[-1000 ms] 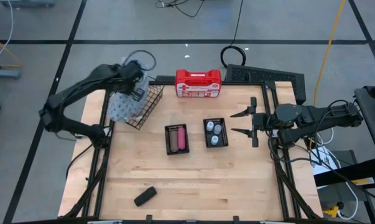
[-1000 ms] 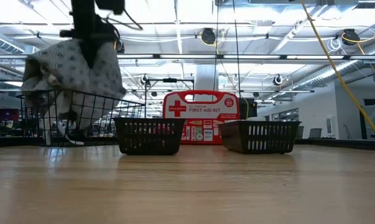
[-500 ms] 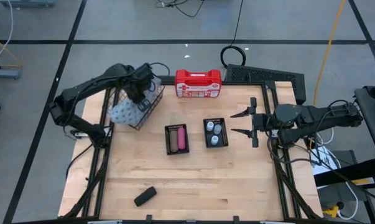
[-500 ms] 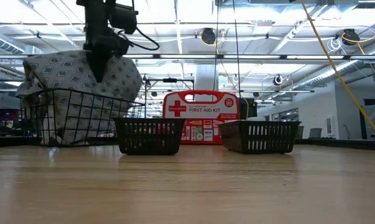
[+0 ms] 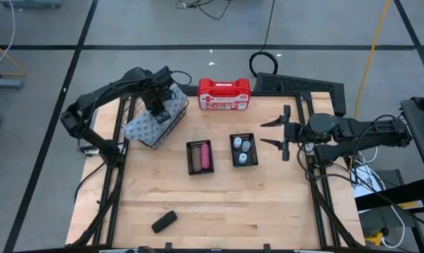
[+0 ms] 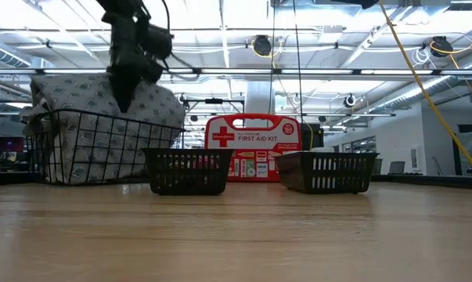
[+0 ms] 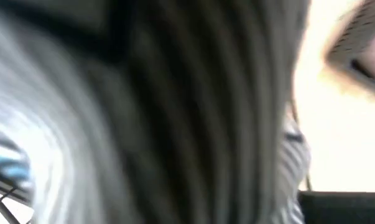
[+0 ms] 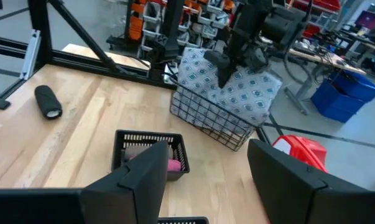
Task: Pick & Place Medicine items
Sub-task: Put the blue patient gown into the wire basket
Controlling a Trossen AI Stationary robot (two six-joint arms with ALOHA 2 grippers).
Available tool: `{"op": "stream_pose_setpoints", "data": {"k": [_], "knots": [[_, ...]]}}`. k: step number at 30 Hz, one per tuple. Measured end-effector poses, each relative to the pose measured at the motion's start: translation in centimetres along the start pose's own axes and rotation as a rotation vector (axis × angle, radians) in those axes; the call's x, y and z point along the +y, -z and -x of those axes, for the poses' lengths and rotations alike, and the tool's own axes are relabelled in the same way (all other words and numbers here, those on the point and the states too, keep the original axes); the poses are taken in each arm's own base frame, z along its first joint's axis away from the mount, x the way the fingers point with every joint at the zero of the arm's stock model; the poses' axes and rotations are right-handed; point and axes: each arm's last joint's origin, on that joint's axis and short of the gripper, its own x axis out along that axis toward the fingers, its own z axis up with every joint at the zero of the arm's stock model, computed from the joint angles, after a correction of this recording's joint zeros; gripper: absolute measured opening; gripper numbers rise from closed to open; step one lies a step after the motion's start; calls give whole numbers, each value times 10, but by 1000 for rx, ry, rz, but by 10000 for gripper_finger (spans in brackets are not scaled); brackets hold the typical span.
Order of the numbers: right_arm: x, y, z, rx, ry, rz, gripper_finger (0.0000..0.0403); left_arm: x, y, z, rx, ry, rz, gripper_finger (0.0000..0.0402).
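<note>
My left gripper stands over a black wire basket at the table's far left, shut on a grey patterned cloth bundle that fills the basket. The whitish bottles sit in the right black mesh tray. The pink block and the brown block lie in the left mesh tray. The black block lies on the table near the near edge. My right gripper hovers open to the right of the bottle tray. My left gripper comes from above, pointing down, with its fingers closed into the top of the patterned cloth. The cloth rests in the wire basket, bulging over its rim. How many layers are pinched I cannot tell.
A red-and-white first aid case stands at the far edge behind the trays. A black mesh panel lies at the far right corner. Bare wood spreads across the near half of the table.
My left gripper has moved down and toward the first aid case, carrying the cloth bundle from above the basket's left side down into it. The cloth, lifted a second ago, now sits settled in the basket. My right gripper has edged slightly toward the far edge.
</note>
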Motion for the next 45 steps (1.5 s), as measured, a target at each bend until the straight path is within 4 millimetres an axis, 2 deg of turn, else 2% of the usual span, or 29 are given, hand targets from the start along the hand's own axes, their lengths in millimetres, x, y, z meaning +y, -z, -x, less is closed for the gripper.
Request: {"op": "stream_pose_setpoints", "data": {"k": [7, 12, 20, 26, 29, 32, 36, 41, 45], "knots": [[-2, 2, -1, 11, -28, -18, 210, 18, -18, -33, 145, -98, 40, 36], [-1, 2, -1, 3, -60, -19, 210, 24, -21, -44, 230, -259, 100, 103], [-1, 2, 0, 4, -59, -19, 210, 25, -11, -31, 224, -380, 134, 227], [-1, 2, 0, 4, -58, -19, 210, 21, 1, -2, 122, -486, 164, 279], [-1, 2, -1, 4, -58, -19, 210, 19, 11, 17, 37, -495, 205, 291], [-1, 2, 0, 4, -58, -20, 210, 15, 24, 34, -59, -468, 316, 295], [-1, 2, 0, 4, -58, -26, 210, -1, 36, 42, -153, -231, 429, 292], [-1, 2, 0, 5, -58, -24, 210, -26, 35, 28, -185, -208, 361, 277], [-1, 3, 0, 14, -60, -20, 210, -32, 41, 3, -150, -348, 395, 256]]}}
